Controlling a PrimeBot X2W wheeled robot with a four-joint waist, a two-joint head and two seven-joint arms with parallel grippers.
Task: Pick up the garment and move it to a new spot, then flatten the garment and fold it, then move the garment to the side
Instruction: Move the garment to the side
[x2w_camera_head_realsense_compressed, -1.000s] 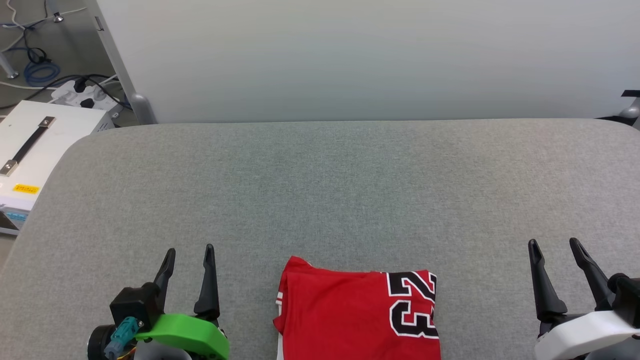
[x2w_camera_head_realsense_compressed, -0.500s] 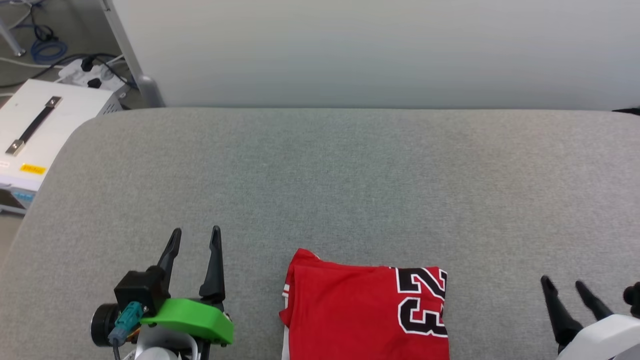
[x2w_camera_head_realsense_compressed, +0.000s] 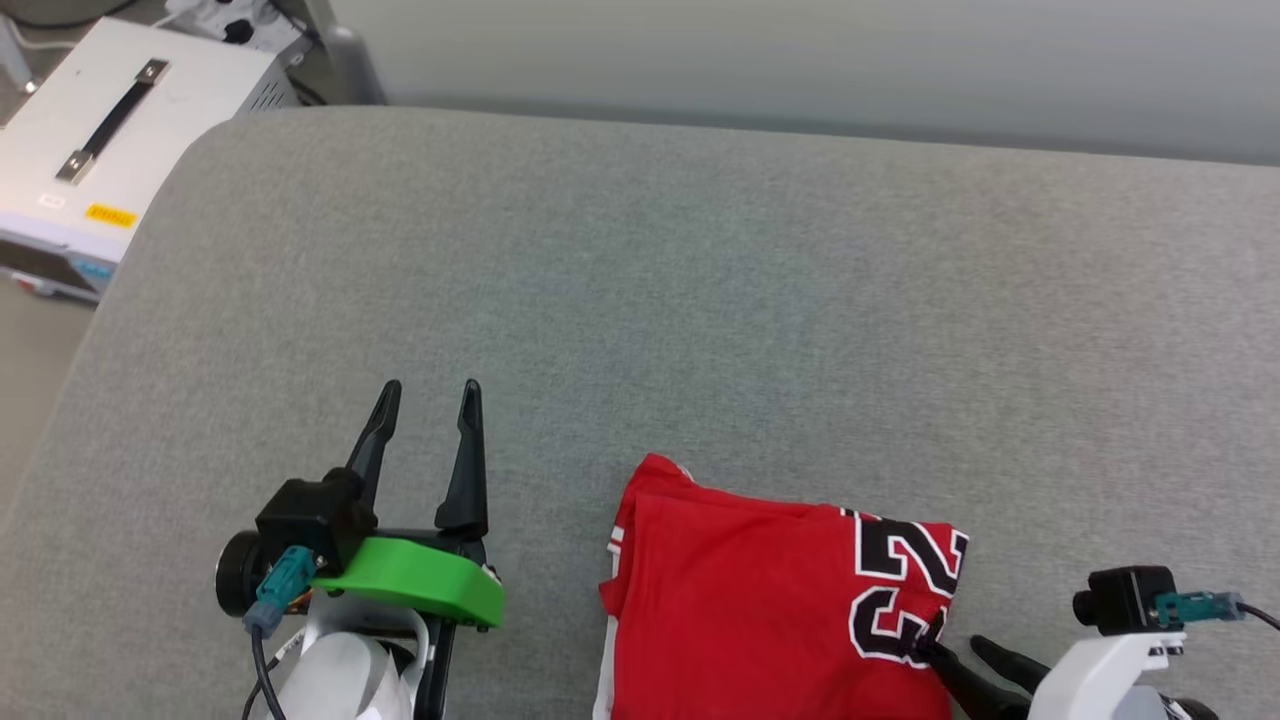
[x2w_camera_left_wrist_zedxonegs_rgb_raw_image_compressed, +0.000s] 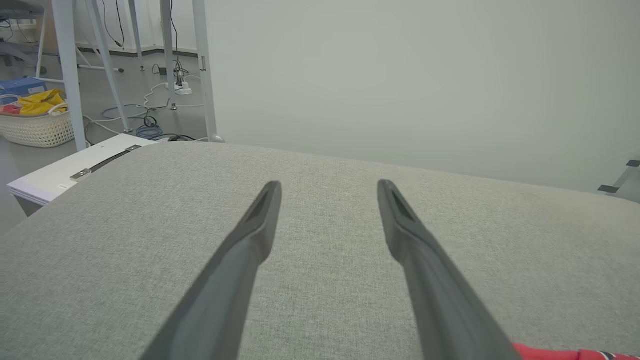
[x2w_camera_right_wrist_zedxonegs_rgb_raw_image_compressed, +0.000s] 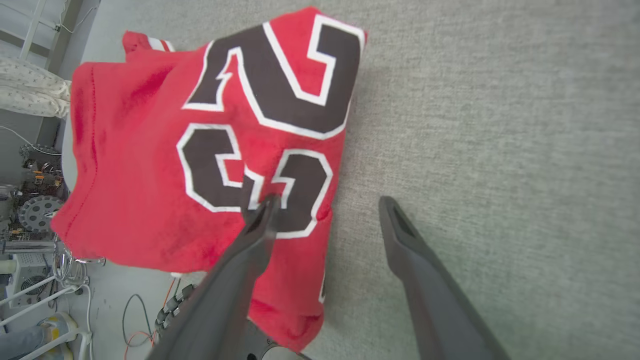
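Note:
The garment (x2w_camera_head_realsense_compressed: 740, 610), a folded red shirt with a black white-outlined "23", lies at the near edge of the grey padded table (x2w_camera_head_realsense_compressed: 700, 300). In the right wrist view the garment (x2w_camera_right_wrist_zedxonegs_rgb_raw_image_compressed: 150, 165) droops over that edge. My right gripper (x2w_camera_head_realsense_compressed: 955, 648) is open at the garment's right edge. Seen from its wrist, the right gripper (x2w_camera_right_wrist_zedxonegs_rgb_raw_image_compressed: 327, 202) has one finger (x2w_camera_right_wrist_zedxonegs_rgb_raw_image_compressed: 260, 220) over the number and the other over bare grey cloth. My left gripper (x2w_camera_head_realsense_compressed: 428, 385) stands open to the left of the garment, apart from it. The left gripper (x2w_camera_left_wrist_zedxonegs_rgb_raw_image_compressed: 327, 185) has nothing between its fingers.
A white box with a black handle (x2w_camera_head_realsense_compressed: 110, 130) sits off the table's far left corner, with a power strip (x2w_camera_head_realsense_compressed: 230, 15) behind it. A pale partition (x2w_camera_head_realsense_compressed: 800, 50) runs along the far edge. A woven basket (x2w_camera_left_wrist_zedxonegs_rgb_raw_image_compressed: 35, 125) stands on the floor.
The head camera has tilted down and turned. My right gripper has swung in from the right to the garment's right edge, still open. The left gripper has hardly moved.

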